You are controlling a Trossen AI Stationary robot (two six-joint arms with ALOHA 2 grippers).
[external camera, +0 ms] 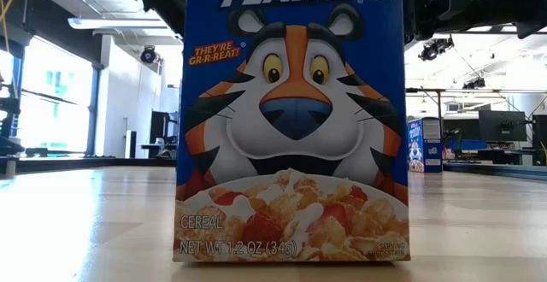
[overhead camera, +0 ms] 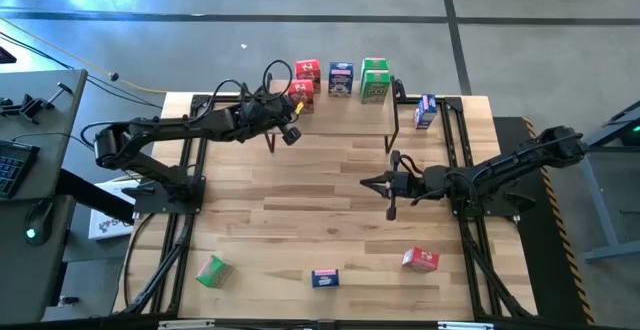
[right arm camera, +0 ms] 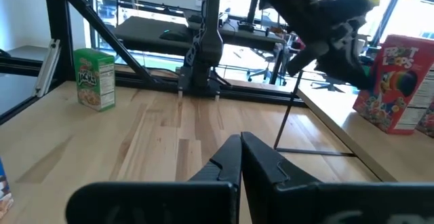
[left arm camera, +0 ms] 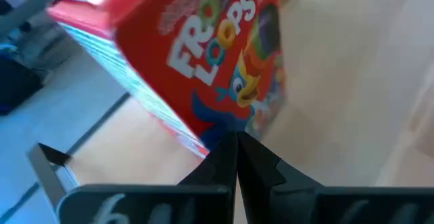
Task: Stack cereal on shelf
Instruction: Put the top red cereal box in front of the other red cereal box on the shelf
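Observation:
The shelf (overhead camera: 340,120) stands at the table's far middle, its light top board on thin black legs (right arm camera: 287,119). On the board stand two red cereal boxes (overhead camera: 307,70) (overhead camera: 302,93), a blue one (overhead camera: 341,78) and two green ones (overhead camera: 375,78). My left gripper (left arm camera: 235,141) is shut, its tips right at the nearer red box (left arm camera: 203,61), which fills the left wrist view. My right gripper (overhead camera: 365,182) hangs shut over the table's middle, with nothing between its fingers (right arm camera: 239,141). My left gripper's shut fingertips stand against a lower corner (left arm camera: 218,134) of the red box on the shelf's left end. They come slanting down from the table's left. Whether they touch the box I cannot tell. The box stands on the board (right arm camera: 393,81).
Another blue box (overhead camera: 425,112) stands right of the shelf. Near the front edge are a green box (overhead camera: 210,270), a blue box (overhead camera: 325,278) that fills the low view (external camera: 295,120), and a red box (overhead camera: 420,260). Bare wood lies between them and the shelf.

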